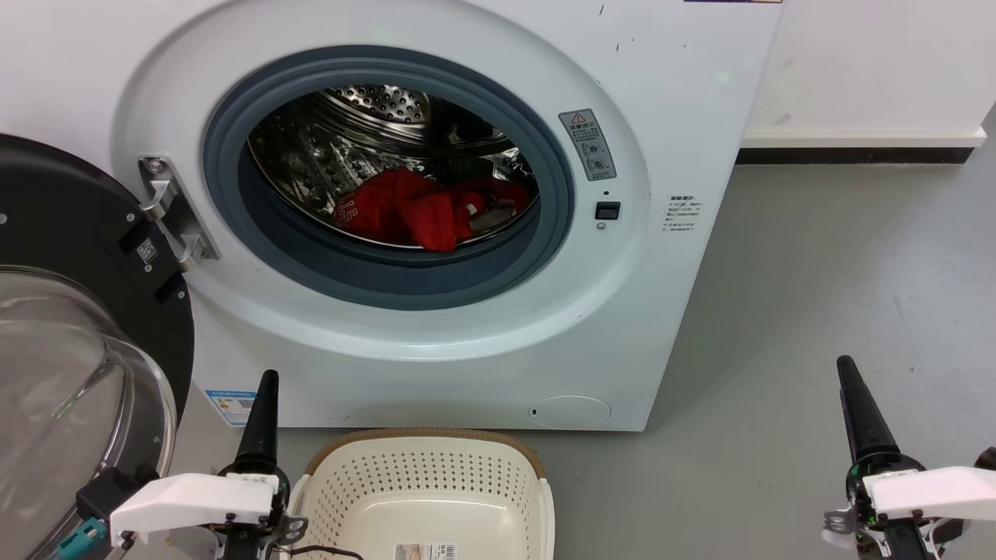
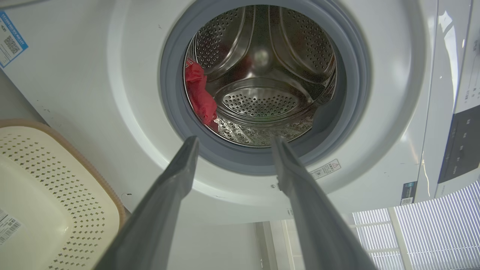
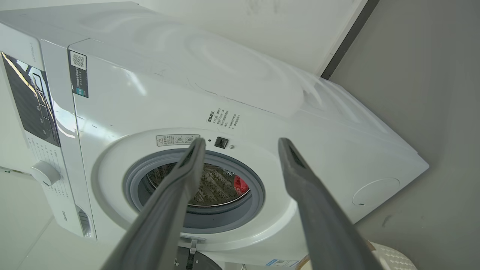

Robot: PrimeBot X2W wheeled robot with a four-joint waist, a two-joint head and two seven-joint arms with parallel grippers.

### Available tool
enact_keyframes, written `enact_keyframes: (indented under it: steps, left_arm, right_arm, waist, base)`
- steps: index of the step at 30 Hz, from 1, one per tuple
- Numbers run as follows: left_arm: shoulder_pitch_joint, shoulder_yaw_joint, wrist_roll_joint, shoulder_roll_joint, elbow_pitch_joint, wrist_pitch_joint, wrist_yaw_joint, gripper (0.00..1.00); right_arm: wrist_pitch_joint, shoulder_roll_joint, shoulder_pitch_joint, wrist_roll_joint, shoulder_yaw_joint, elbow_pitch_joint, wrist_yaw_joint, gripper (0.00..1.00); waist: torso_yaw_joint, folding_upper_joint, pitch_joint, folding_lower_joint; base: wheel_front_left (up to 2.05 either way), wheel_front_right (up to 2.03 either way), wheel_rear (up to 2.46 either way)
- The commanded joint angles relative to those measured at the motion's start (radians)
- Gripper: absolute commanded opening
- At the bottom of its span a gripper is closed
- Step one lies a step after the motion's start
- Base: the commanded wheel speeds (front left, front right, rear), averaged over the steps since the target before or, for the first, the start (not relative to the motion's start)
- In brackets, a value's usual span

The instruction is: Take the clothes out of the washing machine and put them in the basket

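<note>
The red clothes point(image 1: 424, 208) lie heaped at the bottom of the steel drum of the white washing machine point(image 1: 436, 350), whose door point(image 1: 70, 311) hangs open at the left. The clothes point(image 2: 199, 95) show at the drum's left side in the left wrist view, and as a red patch point(image 3: 240, 184) in the right wrist view. The cream basket point(image 1: 424, 498) stands on the floor in front of the machine, with nothing in it. My left gripper point(image 1: 264, 404) is low beside the basket's left rim; its fingers point(image 2: 180, 176) stand apart, holding nothing. My right gripper point(image 1: 856, 404) is at the lower right, open point(image 3: 242, 140) and holding nothing.
Grey floor point(image 1: 840, 295) stretches to the right of the machine up to a white wall with a dark skirting strip point(image 1: 856, 155). The open door's glass bowl point(image 1: 78, 404) bulges out close to my left arm.
</note>
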Motion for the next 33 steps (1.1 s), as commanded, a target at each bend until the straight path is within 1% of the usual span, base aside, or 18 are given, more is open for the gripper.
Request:
enact_keyframes:
  steps: [1,2,5,6,7,15,21,33]
  left_arm:
    - [-0.011,-0.006,0.035,0.002,-0.026,-0.009,0.005,1.0]
    - [-0.008,-0.012,0.072,0.002,-0.037,-0.017,0.016,1.0]
    - [-0.003,-0.021,0.133,0.002,-0.049,-0.029,0.031,1.0]
    - [-0.001,-0.025,0.156,0.002,-0.053,-0.033,0.036,1.0]
    - [-0.001,-0.025,0.156,0.002,-0.053,-0.033,0.036,1.0]
    - [0.009,-0.05,0.311,0.002,-0.076,-0.063,0.069,1.0]
    - [0.018,-0.063,0.404,0.002,-0.09,-0.084,0.089,1.0]
    - [0.031,-0.089,0.575,0.003,-0.111,-0.122,0.123,1.0]
  right_arm:
    - [-0.01,-0.001,-0.007,-0.035,0.001,-0.028,0.0,1.0]
    - [-0.018,-0.001,-0.003,-0.088,0.005,-0.043,0.0,1.0]
    - [-0.03,-0.001,0.004,-0.162,0.011,-0.061,0.0,1.0]
    - [-0.034,-0.001,0.006,-0.187,0.013,-0.067,0.0,1.0]
    - [-0.034,-0.001,0.006,-0.187,0.013,-0.067,0.0,1.0]
    - [-0.064,-0.001,0.023,-0.38,0.035,-0.109,0.0,1.0]
    - [-0.085,-0.001,0.035,-0.493,0.046,-0.131,0.0,1.0]
    - [-0.123,-0.001,0.053,-0.682,0.054,-0.159,0.0,1.0]
  waist:
    - [0.0,-0.0001,0.0,0.0]
    - [0.0,-0.0001,0.001,0.0]
    - [0.001,-0.0001,0.002,0.0]
    - [0.001,-0.0001,0.002,0.0]
    - [0.001,-0.0001,0.002,0.0]
    - [0.001,-0.0001,0.004,0.0]
    - [0.0,-0.0001,0.004,0.0]
    - [0.001,-0.0001,0.005,0.0]
  base:
    - [0.0,0.0,0.0]
    - [0.0,0.0,0.0]
    - [0.0,0.0,0.0]
    - [0.0,0.0,0.0]
    - [0.0,0.0,0.0]
    - [0.0,0.0,0.0]
    - [0.0,0.0,0.0]
    - [0.0,0.0,0.0]
